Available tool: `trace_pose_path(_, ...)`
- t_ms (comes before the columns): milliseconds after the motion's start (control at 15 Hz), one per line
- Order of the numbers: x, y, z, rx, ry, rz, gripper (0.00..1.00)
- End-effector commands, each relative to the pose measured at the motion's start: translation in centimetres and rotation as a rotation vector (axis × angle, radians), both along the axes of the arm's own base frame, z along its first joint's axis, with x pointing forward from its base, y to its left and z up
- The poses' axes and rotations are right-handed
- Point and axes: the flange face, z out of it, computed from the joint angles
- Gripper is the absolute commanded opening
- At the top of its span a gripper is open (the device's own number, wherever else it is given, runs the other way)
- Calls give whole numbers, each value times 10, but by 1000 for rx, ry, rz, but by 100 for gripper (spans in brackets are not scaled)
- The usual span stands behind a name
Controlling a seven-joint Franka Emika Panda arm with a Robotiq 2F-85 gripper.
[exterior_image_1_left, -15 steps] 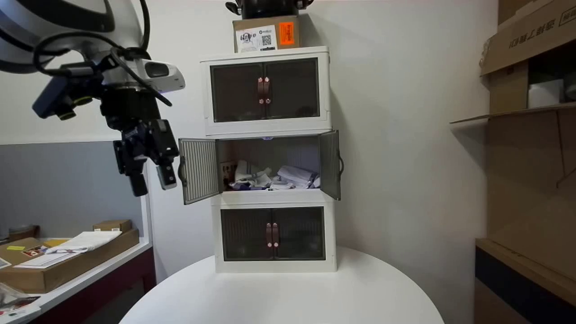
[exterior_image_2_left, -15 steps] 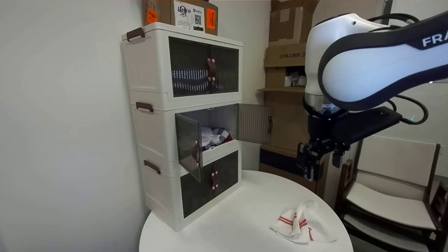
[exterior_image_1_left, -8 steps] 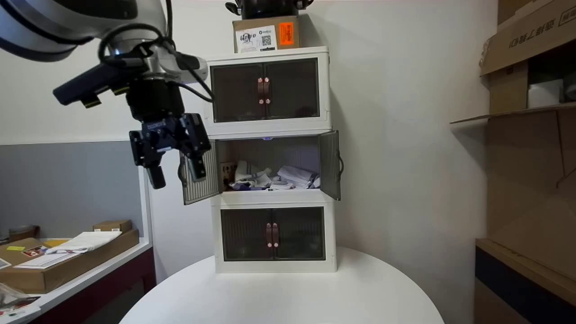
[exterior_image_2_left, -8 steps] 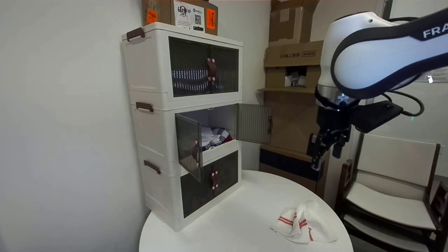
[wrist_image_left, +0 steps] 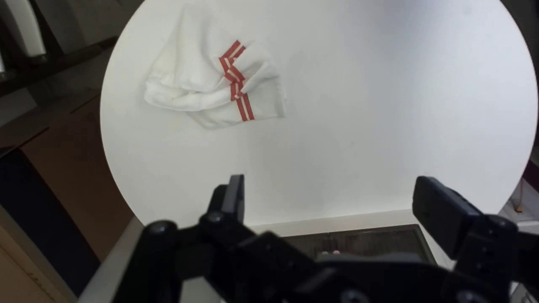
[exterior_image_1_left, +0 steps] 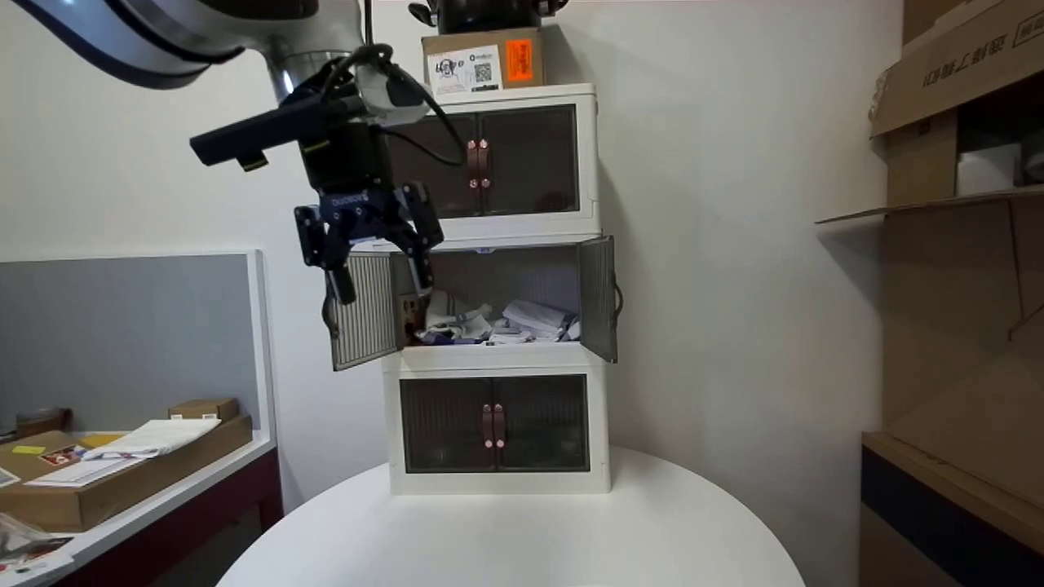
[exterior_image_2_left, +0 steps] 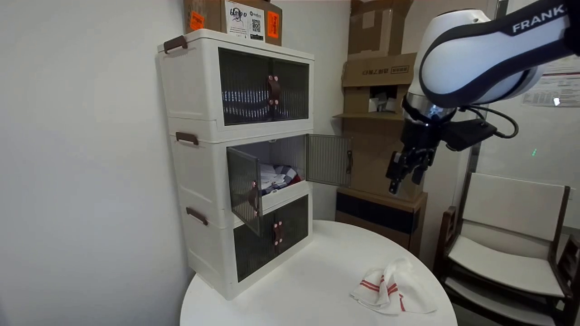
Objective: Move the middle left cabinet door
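Note:
The middle left cabinet door stands swung open, out from the white cabinet's middle tier. In an exterior view the door shows its dark ribbed pane and brown handle. My gripper is open and empty, pointing down; in that view it overlaps the door's upper part and the tier's opening. In an exterior view the gripper hangs well apart from the door, out in front of the cabinet. The wrist view shows the open fingers with nothing between them; the middle left door is out of that view.
The matching right leaf is also open. White cloths lie inside the middle tier. The top doors and bottom doors are closed. A red-striped white towel lies on the round white table. A chair stands beyond.
The arm has moved up and across toward the cabinet side in an exterior view, turning at the wrist. The fingers are as far apart as before. The doors have not moved.

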Motion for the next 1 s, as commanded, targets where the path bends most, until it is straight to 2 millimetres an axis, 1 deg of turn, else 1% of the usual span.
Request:
trace_pose_path(0,39,25,2,6,-7,52,100)
trace_pose_path(133,52,46,3,8,-7,87,100)
trace_pose_path(267,65,69,8,16,-8,117,100)
trace_pose_path(533,90,113,32,49,-35,146,100)
trace_pose_path(733,101,138,43,67,-43,127,100)
trace_pose_path(933,110,163,48,73,-62,88,100)
